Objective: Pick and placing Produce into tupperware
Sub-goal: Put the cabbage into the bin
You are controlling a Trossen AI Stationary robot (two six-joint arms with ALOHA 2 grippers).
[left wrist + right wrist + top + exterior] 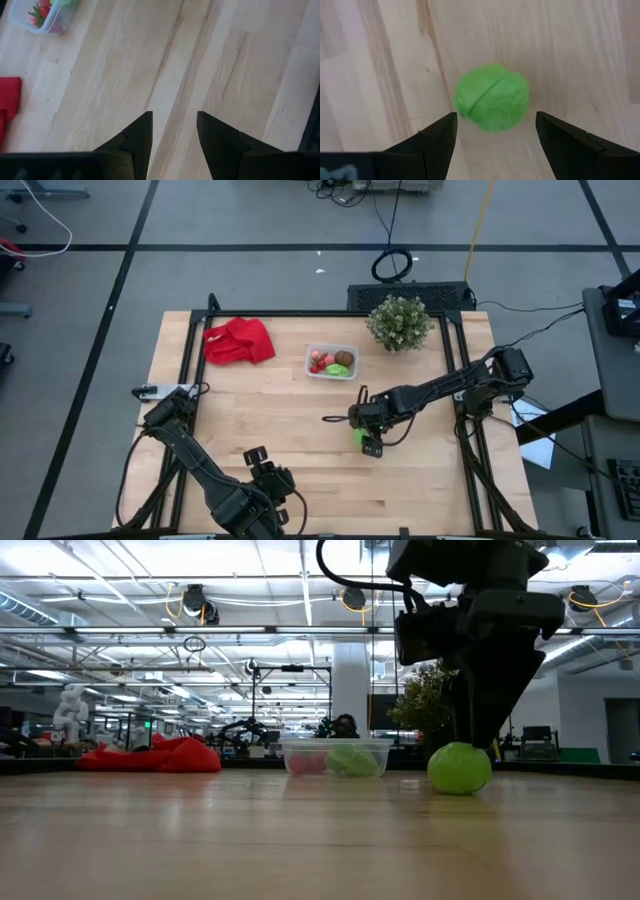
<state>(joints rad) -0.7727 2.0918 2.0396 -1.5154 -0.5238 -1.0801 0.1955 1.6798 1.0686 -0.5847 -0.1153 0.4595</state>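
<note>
High view, green piece: a bright green round produce piece lies on the bare wooden table, well apart from the tupperware.
High view, tupperware: clear, rounded corners, holding red, brown and green pieces; a red cloth lies to one side, a potted plant to the other.
High view, right gripper: right over the green piece.
High view, left gripper: near the table's front edge, away from everything.
Low view, green piece: a wrinkled ball resting on the wood, the right arm's dark body directly above it.
Left wrist view, fingers: moderately parted over bare planks, nothing between them.
Right wrist view, green piece: leafy, with a crease across its top.
Right wrist view, fingers: spread wide, flanking the piece, not touching it.
</note>
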